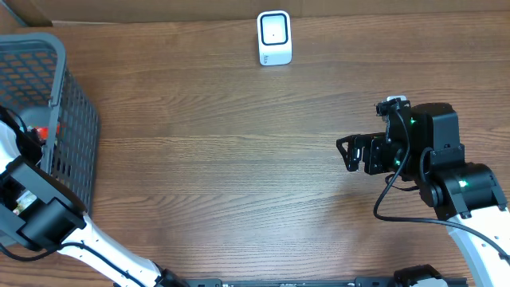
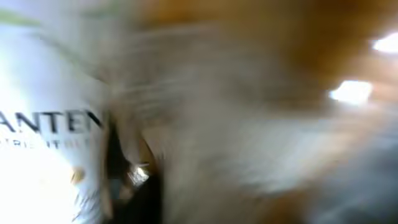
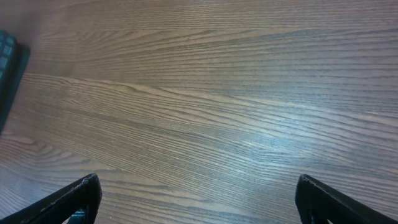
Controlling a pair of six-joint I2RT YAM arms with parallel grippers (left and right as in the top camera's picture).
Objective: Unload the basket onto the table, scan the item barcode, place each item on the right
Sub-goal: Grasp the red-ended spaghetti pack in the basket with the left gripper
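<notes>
wooden desk (image 1: pixel 239 183), scanner (image 1: pixel 274 37) seemingly unused: left end effector (image 1: pixel 30 137) in the basket (image 1: pixel 76 119) by a white bottle (image 2: pixel 43 124), grip lost in blur; right end effector (image 3: pixel 198 182) wide, empty.

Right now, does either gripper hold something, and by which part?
The right gripper is open over the table and holds nothing. The left gripper is hidden in the basket; a white bottle is close, but blur hides any grip.
</notes>
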